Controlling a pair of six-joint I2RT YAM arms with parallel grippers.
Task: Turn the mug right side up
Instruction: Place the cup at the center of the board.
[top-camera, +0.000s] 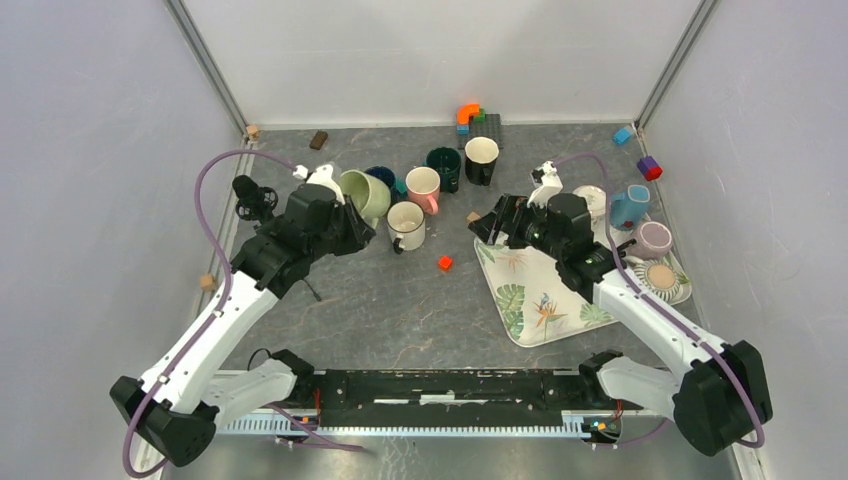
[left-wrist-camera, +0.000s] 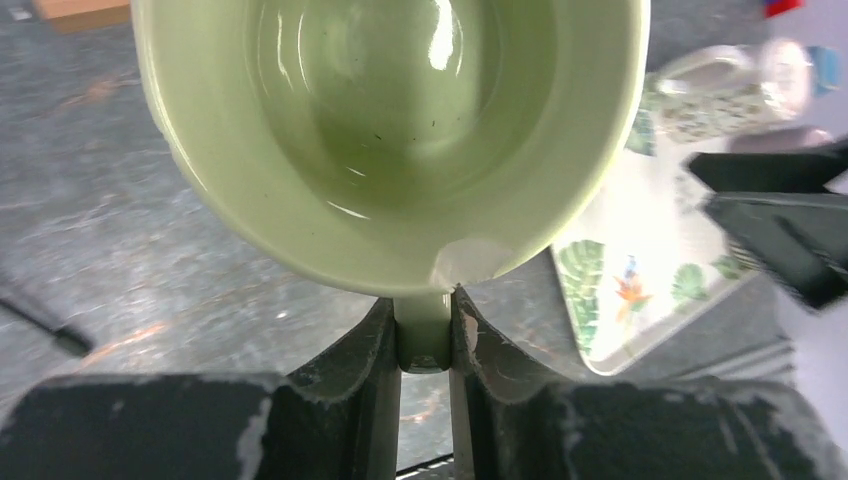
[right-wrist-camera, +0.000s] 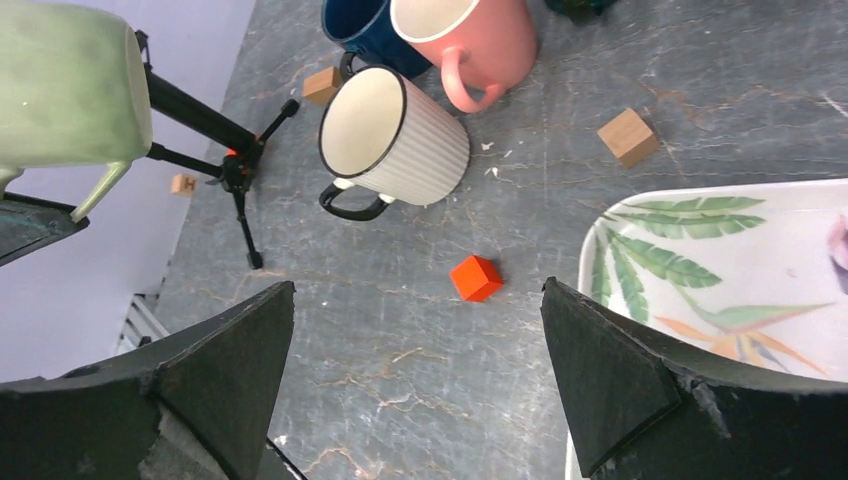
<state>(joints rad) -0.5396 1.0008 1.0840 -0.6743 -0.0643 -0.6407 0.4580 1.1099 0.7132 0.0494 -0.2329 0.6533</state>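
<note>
Green-glazed, the mug shows in the top view at the back left of the table, tilted with its mouth open toward the arm that carries it; the left gripper is closed against its near side, just beside the white ribbed mug and the pink mug. The right gripper hangs over the far left corner of the leaf-print tray, and a red cube lies on the grey table between the two arms. In the left wrist view the green mug fills the top of the picture, its hollow facing the camera, and the left gripper is clamped on the mug's handle, one finger pressed to each side of it. In the right wrist view the right gripper stands wide apart with nothing between its fingers, above bare table near the red cube. The green mug shows at the upper left, lying roughly sideways and clear of the table, with its handle underneath. The white ribbed mug stands upright close to the pink mug, and the tray reaches in from the right.
</note>
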